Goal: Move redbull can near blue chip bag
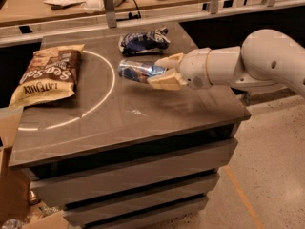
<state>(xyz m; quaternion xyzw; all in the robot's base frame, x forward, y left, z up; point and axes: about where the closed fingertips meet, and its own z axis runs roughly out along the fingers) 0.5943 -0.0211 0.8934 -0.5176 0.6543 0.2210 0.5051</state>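
Redbull can (136,70) lies horizontal, just on the near (camera) side of the blue chip bag (143,41), close but not touching it; can't tell if the can touches the table (143,123). Gripper (155,73) reaches in from the right of the bag, fingers (167,61) clamped on the can's right end, one above and one below. Brown chip bag (47,75) lies flat well left of the blue chip bag, white arc line (107,92) between them.
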